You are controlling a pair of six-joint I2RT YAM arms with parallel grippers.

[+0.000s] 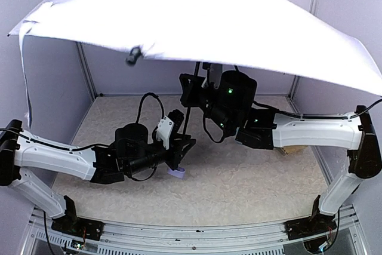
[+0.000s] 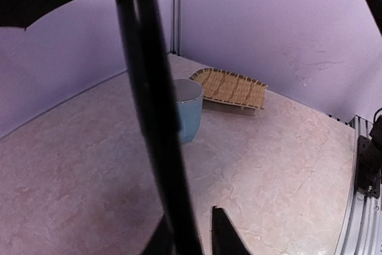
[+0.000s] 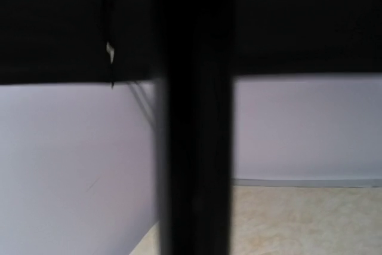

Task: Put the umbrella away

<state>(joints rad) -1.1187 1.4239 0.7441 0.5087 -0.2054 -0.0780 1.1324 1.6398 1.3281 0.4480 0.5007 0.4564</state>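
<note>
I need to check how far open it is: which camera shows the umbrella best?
The top external view: the umbrella shows most of its open canopy and the dark shaft below. The left wrist view gives only the shaft and a dark canopy corner; the right wrist view, a blurred shaft and dark underside.

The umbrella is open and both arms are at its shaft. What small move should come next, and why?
Probably close the left gripper fully on the umbrella shaft. In the left wrist view the shaft runs between its fingers, but a gap shows on one side, so the grip looks unfinished. The right gripper is shut on the shaft higher up, and the canopy is spread.
</note>
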